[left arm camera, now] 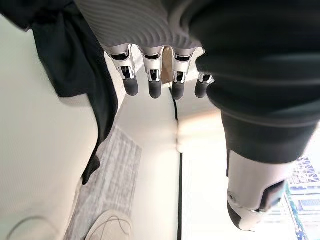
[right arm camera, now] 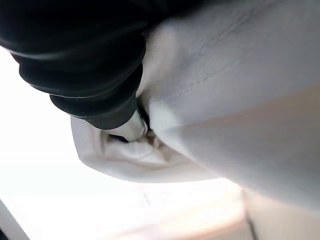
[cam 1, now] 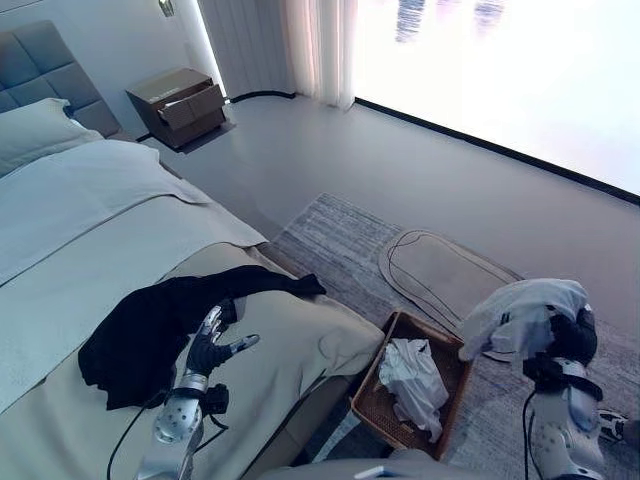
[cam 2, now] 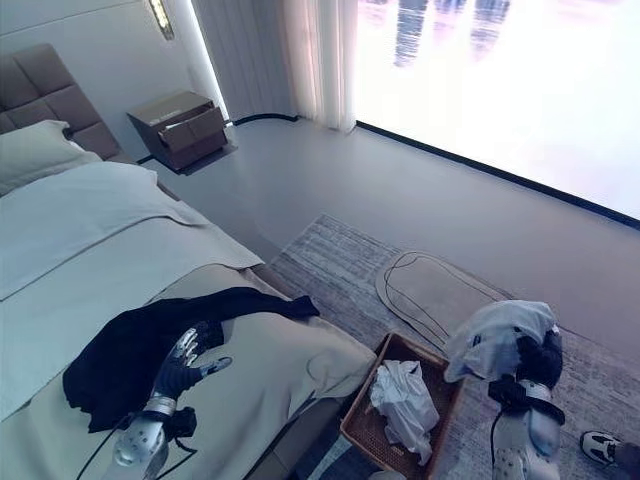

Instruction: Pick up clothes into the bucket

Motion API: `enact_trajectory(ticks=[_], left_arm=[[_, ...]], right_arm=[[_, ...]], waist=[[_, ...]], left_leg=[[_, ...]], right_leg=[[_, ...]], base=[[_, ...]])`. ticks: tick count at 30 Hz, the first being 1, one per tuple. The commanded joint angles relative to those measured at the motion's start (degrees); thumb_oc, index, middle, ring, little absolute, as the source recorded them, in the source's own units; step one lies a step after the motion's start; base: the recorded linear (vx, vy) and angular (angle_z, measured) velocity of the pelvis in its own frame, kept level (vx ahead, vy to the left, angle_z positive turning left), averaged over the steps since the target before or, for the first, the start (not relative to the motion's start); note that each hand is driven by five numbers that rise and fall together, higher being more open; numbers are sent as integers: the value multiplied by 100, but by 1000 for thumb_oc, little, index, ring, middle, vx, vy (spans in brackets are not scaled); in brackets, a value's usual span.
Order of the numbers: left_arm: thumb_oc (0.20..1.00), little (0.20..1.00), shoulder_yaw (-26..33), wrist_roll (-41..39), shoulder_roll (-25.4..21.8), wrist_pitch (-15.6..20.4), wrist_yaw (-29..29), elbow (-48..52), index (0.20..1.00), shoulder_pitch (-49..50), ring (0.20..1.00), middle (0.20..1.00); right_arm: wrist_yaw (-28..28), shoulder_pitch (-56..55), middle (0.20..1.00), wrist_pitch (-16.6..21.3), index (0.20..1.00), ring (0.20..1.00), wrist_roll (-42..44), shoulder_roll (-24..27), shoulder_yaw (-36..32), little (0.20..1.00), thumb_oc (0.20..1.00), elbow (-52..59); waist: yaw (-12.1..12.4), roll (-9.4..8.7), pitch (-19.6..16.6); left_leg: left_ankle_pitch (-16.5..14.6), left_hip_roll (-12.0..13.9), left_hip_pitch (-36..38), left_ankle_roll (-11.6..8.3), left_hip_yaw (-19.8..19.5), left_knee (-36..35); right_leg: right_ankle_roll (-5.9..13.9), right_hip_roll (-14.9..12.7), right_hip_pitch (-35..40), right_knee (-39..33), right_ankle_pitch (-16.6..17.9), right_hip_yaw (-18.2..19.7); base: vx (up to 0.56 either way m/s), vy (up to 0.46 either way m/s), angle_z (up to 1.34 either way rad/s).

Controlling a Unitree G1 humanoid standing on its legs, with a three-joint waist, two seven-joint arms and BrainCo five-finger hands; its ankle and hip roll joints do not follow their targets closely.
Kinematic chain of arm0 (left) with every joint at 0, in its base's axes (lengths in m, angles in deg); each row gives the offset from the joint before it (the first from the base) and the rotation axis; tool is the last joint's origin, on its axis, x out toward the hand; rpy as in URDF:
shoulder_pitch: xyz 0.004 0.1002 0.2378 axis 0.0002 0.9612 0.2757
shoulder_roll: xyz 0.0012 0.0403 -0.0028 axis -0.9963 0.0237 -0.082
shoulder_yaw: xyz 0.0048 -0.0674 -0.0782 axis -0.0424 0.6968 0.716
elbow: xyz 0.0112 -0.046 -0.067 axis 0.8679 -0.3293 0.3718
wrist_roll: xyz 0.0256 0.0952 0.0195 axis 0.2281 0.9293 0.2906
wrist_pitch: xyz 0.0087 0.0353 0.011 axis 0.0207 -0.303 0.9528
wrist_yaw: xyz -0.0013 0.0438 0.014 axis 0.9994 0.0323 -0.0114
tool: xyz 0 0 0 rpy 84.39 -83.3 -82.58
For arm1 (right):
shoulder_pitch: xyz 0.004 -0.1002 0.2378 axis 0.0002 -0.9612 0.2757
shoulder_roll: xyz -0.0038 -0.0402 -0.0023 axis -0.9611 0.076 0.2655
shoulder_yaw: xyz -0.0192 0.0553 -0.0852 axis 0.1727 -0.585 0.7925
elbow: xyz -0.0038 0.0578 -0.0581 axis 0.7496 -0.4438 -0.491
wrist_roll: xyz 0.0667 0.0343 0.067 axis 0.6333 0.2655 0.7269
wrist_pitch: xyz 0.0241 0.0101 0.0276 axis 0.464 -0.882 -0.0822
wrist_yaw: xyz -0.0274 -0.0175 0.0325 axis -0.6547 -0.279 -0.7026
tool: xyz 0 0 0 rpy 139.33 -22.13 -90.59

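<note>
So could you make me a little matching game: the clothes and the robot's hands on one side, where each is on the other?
Things:
1. black garment
2. crumpled white cloth
3. pale garment
4. left hand

Places or states:
A. in the wicker basket on the floor
B. open, over the bed
C. spread on the bed
D. bunched on the raised right hand

Pairs: 1-C, 2-A, 3-D, 4-B

Silver-grey metal left hand (cam 1: 212, 348) with dark-tipped fingers (left arm camera: 153, 88) (rounded, matte tips) and dark ribbed wrist cover; the right hand (cam 1: 570, 340) wears the same black ribbing.
</note>
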Motion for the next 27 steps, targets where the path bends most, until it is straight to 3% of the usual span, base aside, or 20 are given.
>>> enact_trajectory(ticks=[1,8,15,27], left_arm=[[1000,1000,463,-1,-192,559,-143,513,1000,-79,1000,1000],[1000,1000,521,-128,-158,794,-391,858,1000,-209,1000,1000],[1000,1000,446,-713,-242,1079,-635,1327,1000,-579,1000,1000],[1000,1000,186,-846,-379,1246,-1120,1727,1000,-618,1000,1000]], right_arm=[[-28,230,200,406,200,200,-286,84,-179,200,200,511],[-355,361,200,367,200,200,-721,220,-32,200,200,-46],[-836,1257,200,353,200,200,-1019,558,421,200,200,-707],[-1643,2295,200,298,200,200,-1405,787,1015,200,200,-1431]], waist=[[-44,-394,-43],[-39,-385,204],[28,-244,1169],[173,-104,1456]], left_leg=[[-393,235,-349,-56,-197,510],[-455,200,-617,-38,-180,776],[-598,207,-1744,-22,-264,1892],[-953,258,-3931,-54,-482,3609]], right_leg=[[494,-539,-178,-512,1064,221],[506,-580,-443,-323,1043,302],[377,-719,-1605,892,783,424],[113,-664,-3729,2816,168,548]], base=[[0,0,0],[-56,-2,-2],[-195,-2,-3],[-97,-58,7]])
